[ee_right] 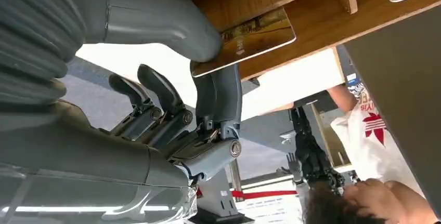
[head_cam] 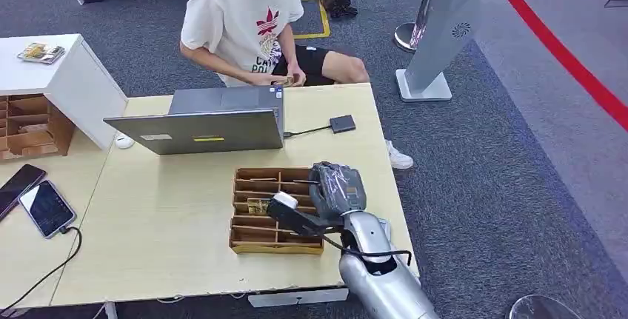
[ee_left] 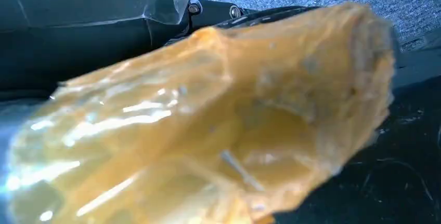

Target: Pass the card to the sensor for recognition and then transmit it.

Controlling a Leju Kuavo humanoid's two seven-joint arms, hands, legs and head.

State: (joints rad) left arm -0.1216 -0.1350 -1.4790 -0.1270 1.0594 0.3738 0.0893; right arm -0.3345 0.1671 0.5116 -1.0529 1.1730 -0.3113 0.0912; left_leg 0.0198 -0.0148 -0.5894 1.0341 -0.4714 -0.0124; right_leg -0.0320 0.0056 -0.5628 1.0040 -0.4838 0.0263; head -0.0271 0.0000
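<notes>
My right hand (head_cam: 337, 189), wrapped in clear plastic, hovers over the right end of the wooden card tray (head_cam: 244, 239) near the table's front. In the right wrist view its thumb (ee_right: 171, 24) and a dark finger (ee_right: 221, 91) pinch a gold-printed card (ee_right: 249, 39) against the tray's wooden divider (ee_right: 291, 52). Another card (head_cam: 258, 206) lies in a middle compartment. A small black sensor box (head_cam: 342, 123) sits on the table beyond the tray, cabled to the laptop (head_cam: 204, 121). My left hand (ee_left: 208, 130) is a blurred yellowish plastic-covered shape, fingers unreadable.
A person in a white T-shirt (head_cam: 237, 19) sits behind the laptop, hands at the table's far edge. Two phones (head_cam: 46, 206) lie at the left with a cable. A white cabinet (head_cam: 67, 75) and another wooden tray (head_cam: 29, 126) stand far left. A grey kiosk stand (head_cam: 437, 30) is beyond.
</notes>
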